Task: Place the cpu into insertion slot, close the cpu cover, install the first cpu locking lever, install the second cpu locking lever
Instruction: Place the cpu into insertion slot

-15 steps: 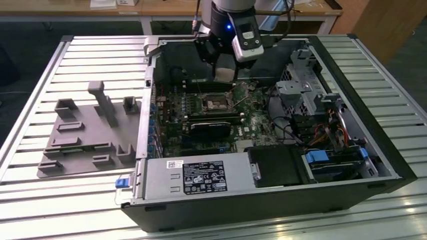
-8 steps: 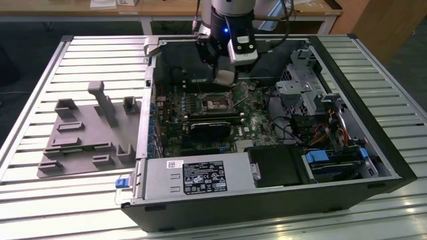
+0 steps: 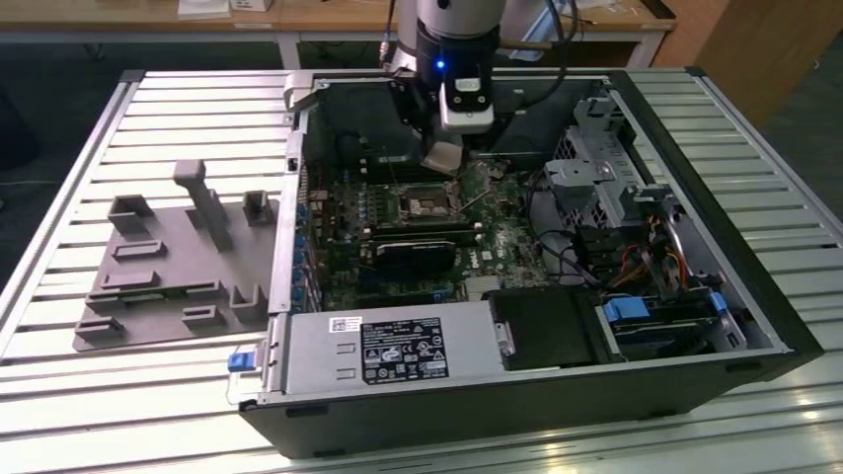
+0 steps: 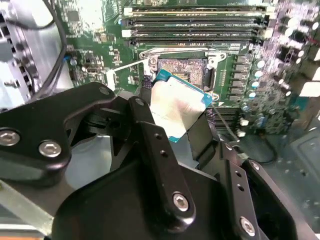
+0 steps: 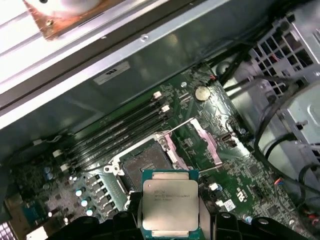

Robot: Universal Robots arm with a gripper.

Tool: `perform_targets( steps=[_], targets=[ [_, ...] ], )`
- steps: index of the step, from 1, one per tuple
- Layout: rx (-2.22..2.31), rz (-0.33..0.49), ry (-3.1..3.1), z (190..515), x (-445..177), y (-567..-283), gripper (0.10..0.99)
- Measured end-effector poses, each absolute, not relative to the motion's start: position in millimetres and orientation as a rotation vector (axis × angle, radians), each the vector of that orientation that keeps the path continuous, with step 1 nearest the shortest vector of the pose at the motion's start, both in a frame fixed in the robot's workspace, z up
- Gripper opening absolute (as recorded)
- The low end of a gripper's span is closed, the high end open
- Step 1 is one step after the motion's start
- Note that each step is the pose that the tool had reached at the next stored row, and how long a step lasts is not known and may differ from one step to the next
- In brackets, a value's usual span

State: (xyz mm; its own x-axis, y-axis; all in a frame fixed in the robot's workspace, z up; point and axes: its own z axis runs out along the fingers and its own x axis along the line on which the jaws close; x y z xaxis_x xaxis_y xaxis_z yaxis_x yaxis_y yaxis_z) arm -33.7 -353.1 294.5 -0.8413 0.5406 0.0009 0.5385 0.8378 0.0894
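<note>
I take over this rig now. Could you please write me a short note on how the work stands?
The end effector is shut on the cpu, held near the insertion slot, not in it.
The slot is empty.
The cpu cover stands open beside the slot.
Done: cpu is in the grasp.
Left: seating the cpu, closing the cover, both locking levers.
</note>
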Motion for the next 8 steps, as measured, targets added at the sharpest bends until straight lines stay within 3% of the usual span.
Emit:
perform_targets(
  steps=[8],
  targets=[
    [1.091, 0.131, 2.911, 290.3, -33.7, -353.1, 0.537]
  ],
)
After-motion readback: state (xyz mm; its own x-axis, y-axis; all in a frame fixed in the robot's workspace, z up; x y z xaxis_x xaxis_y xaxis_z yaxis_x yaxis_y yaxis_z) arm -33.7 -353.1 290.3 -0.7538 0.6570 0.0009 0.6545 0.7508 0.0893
